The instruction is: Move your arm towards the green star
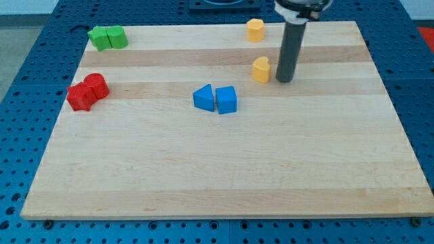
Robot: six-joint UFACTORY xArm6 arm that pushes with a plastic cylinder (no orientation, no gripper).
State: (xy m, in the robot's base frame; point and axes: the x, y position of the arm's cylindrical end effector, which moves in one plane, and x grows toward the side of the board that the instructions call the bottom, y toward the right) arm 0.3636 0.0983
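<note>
Two green blocks sit together at the view's top left. The left one point(100, 38) looks like the green star; the right one point(117, 36) is a rounder green block touching it. My tip point(285, 80) rests on the board at the upper right of centre, just right of a yellow block point(261, 69). The tip is far to the right of the green star, with most of the board's width between them.
A second yellow block point(255, 30) sits near the top edge. Two blue blocks point(203, 97) point(226, 99) touch near the centre. Two red blocks point(81, 97) point(96, 85) touch at the left edge. The wooden board point(217, 176) lies on a blue perforated table.
</note>
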